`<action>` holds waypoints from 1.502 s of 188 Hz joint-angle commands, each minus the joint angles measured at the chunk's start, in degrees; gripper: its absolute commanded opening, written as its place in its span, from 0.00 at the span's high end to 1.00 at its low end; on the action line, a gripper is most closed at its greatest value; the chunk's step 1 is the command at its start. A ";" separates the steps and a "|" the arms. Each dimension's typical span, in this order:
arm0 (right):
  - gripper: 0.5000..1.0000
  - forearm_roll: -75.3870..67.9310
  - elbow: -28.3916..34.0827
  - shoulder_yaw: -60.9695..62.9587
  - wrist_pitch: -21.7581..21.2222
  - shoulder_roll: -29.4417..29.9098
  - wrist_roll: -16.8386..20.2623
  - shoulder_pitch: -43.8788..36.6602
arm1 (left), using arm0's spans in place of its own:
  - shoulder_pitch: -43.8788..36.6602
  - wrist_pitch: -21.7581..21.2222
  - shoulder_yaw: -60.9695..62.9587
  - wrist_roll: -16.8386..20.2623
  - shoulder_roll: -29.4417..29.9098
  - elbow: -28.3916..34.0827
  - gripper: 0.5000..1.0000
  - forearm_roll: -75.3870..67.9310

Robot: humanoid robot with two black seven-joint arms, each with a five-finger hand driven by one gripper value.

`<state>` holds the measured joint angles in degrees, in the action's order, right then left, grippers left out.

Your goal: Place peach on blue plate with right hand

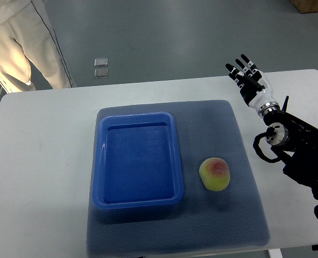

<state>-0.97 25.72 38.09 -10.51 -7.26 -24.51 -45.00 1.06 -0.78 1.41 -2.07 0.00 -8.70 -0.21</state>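
Nothing of the task is yet done, as far as can be judged. The peach (215, 174) is seen lying on the grey mat (239, 140), just beside the blue plate (100, 161) at its 3 o'clock side; the plate is empty. The right hand (248, 75) is held with fingers spread, gripping nothing, well apart from the peach at its 1 o'clock, above the tabletop (40, 161). Reaching, grasping, carrying and releasing are all left.

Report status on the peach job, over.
Right robot hand open, empty, above table's far right. Peach on mat, beside blue plate, untouched. Path clear. Left robot hand not in view.
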 commanded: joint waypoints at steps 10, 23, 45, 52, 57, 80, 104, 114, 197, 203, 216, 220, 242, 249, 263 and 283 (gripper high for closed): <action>0.14 1.94 0.56 -0.91 1.28 -0.57 -0.45 -0.80 | 0.00 -0.01 -0.01 0.05 0.00 -0.09 0.00 -0.05; 0.14 6.76 0.82 -0.91 1.81 -2.59 -0.10 -2.20 | 0.09 -0.01 -0.01 -0.04 0.00 0.00 0.00 -0.05; 0.14 16.18 1.96 -1.44 2.52 -4.79 0.25 -4.22 | 0.09 -0.01 -0.01 0.05 0.00 -0.09 0.00 0.04; 0.14 20.82 3.19 -2.40 2.43 -6.19 0.25 -4.66 | 0.09 -0.01 -0.09 -0.04 0.00 -0.09 0.00 0.04; 0.14 23.56 3.90 -3.19 2.25 -7.16 0.25 -4.93 | 0.17 -0.01 -0.09 -0.04 0.00 -0.09 0.00 0.04; 0.14 40.33 11.27 -10.22 0.58 -14.97 -0.01 -6.86 | 0.35 -0.01 -0.09 0.05 0.00 -0.27 0.00 0.04; 0.14 53.25 22.52 -16.29 -2.84 -25.69 -0.10 -9.32 | 0.53 -0.01 -0.09 -0.04 0.00 -0.27 0.00 0.04; 0.14 58.62 27.09 -18.40 -4.60 -29.91 -0.18 -11.08 | 0.53 -0.01 -0.09 0.05 0.00 -0.18 0.00 0.04; 0.15 88.42 55.14 -26.05 -18.14 -45.22 -0.71 -24.53 | 0.53 -0.01 -0.01 -0.04 0.00 -0.27 0.00 0.04; 0.15 89.83 56.10 -26.05 -18.75 -45.04 -0.71 -25.14 | 0.53 -0.01 -0.01 -0.04 0.00 -0.27 0.00 0.04; 0.15 91.15 56.72 -26.22 -19.54 -44.69 -0.89 -26.63 | 0.53 -0.01 -0.01 -0.04 0.00 -0.18 0.00 0.04; 0.15 91.15 56.72 -26.22 -19.55 -44.69 -0.89 -26.64 | 0.53 -0.01 -0.01 -0.04 0.00 -0.18 0.00 0.04; 0.15 91.41 56.72 -29.03 -19.72 -42.67 -1.06 -29.89 | 0.53 -0.01 -0.01 -0.04 0.00 -0.18 0.00 0.04; 0.15 91.32 56.63 -32.20 -19.72 -40.38 -1.77 -31.82 | 0.53 -0.01 -0.01 -0.04 0.00 -0.18 0.00 0.04; 0.15 91.41 56.63 -33.87 -19.28 -39.24 -1.94 -31.91 | 0.53 -0.01 -0.01 -0.04 0.00 -0.18 0.00 0.04; 0.15 91.41 56.72 -34.48 -18.84 -38.18 -2.03 -29.98 | 0.53 -0.01 -0.01 -0.04 0.00 -0.18 0.00 0.04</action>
<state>90.42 82.39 4.46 -29.79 -46.58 -26.42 -76.55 1.58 -0.80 1.42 -2.10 0.00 -8.87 -0.18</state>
